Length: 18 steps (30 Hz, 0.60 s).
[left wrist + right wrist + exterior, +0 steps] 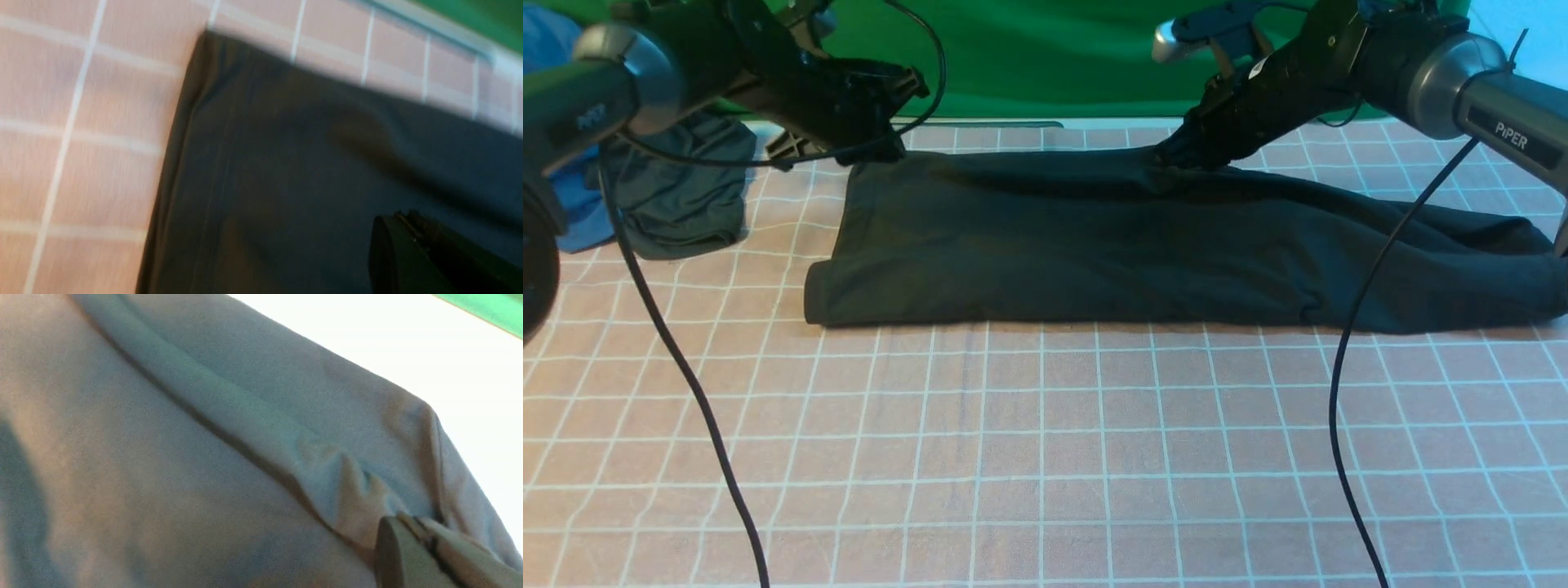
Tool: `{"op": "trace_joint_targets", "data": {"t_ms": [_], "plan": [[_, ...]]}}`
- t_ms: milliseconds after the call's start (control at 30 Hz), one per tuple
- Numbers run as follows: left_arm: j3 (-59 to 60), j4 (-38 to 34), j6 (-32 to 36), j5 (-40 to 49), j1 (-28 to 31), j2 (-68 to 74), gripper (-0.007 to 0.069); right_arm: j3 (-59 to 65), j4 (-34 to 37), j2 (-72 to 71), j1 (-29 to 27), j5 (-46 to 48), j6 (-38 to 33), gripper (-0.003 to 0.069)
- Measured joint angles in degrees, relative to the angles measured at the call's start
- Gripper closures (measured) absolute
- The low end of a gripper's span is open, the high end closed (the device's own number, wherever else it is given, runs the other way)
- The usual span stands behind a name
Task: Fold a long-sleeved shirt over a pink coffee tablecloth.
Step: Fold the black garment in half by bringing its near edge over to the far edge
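The long-sleeved shirt (1094,237), black and folded into a long band with no print showing, lies across the pink coffee tablecloth (1045,457). My right gripper (1170,155) is down at the shirt's far edge, shut on a puckered pinch of fabric (367,490); the right gripper (410,518) shows its jaws pressed together. My left gripper (889,145) hovers just over the shirt's far-left corner (212,53). That corner lies flat. In the blurred left wrist view the left gripper (404,216) has its jaws together with no cloth seen between them.
A dark grey-green garment (682,192) bunched with blue cloth (580,220) lies at the far left. The green backdrop (1045,49) hangs behind the table. Two black cables (678,359) (1343,359) dangle from the arms over the near half of the tablecloth.
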Motion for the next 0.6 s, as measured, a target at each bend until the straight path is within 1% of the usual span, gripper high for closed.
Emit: {"op": "trace_joint_targets", "data": {"t_ms": [133,233,467,600], "plan": [[0.00,0.00,2.70,7.03,-0.13,0.00,0.0611,0.00,0.20,0.06,0.65,2.38,-0.01,0.0620],[0.00,0.00,3.36,9.57,-0.59,0.07,0.0611,0.00,0.47,0.97,1.24,2.44,-0.58,0.0620],[0.00,-1.68,4.25,12.26,-0.88,2.05,0.0611,0.00,0.35,4.93,1.05,1.97,-0.69,0.0620],[0.00,-1.74,4.37,12.65,-0.99,4.12,0.0611,0.00,0.36,5.35,1.05,-1.63,-0.69,0.0620]]}}
